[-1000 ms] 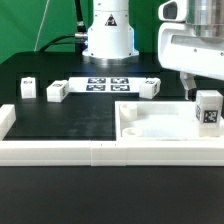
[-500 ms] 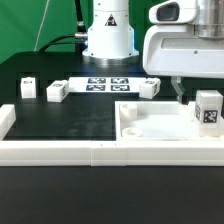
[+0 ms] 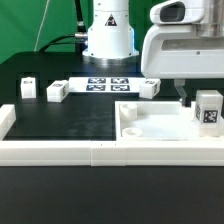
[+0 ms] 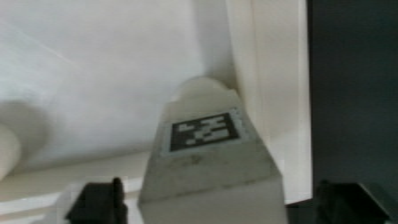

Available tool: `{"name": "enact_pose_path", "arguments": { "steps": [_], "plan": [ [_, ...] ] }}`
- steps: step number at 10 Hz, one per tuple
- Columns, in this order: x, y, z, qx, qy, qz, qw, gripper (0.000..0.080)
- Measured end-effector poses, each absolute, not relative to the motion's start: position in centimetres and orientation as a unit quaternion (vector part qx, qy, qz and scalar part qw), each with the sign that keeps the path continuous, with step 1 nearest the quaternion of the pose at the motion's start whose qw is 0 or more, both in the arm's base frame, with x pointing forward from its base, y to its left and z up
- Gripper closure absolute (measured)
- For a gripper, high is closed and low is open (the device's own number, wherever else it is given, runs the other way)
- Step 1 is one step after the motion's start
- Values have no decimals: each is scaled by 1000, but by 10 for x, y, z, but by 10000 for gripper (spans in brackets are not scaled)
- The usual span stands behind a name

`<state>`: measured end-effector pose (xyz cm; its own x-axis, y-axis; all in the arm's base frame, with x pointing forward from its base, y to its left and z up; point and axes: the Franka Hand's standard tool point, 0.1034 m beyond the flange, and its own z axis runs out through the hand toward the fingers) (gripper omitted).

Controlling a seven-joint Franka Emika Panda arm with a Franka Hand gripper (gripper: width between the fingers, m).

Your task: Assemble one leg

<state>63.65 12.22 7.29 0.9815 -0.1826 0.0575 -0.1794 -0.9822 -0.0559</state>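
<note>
Wrist view: jaws (image 4: 214, 205) spread wide, one dark finger (image 4: 103, 203) on each flank of the leg (image 4: 210, 150), neither pad seen touching it; released, nothing held.

Item, leg: small white cuboid peg, tagged face toward the wrist camera, long axis running away from the jaws toward the inner corner of the panel (image 4: 107, 80). In the exterior view the leg (image 3: 209, 109) stands upright, long axis vertical, tag facing the camera, seated in the panel's corner at the exterior view's right, against the raised rim.

Item, panel (image 3: 160, 127): large flat square, lying on the counter (image 3: 70, 118) against the border rail (image 3: 60, 150).

Item, spare legs (image 3: 56, 92): lying loose near the marker board (image 3: 105, 84), well apart from the panel.

Progress, as judged: leg placed at its corner; whether it is fully screwed home cannot be told. Left: possibly tightening, then withdrawal.
</note>
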Motion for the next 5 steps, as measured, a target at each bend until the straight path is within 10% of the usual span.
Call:
{"name": "enact_pose_path", "arguments": {
  "steps": [2,5],
  "plan": [
    [636,121,73,-994,100,-31,25,511],
    [637,120,72,-982,182,-30,28,509]
  ]
}}
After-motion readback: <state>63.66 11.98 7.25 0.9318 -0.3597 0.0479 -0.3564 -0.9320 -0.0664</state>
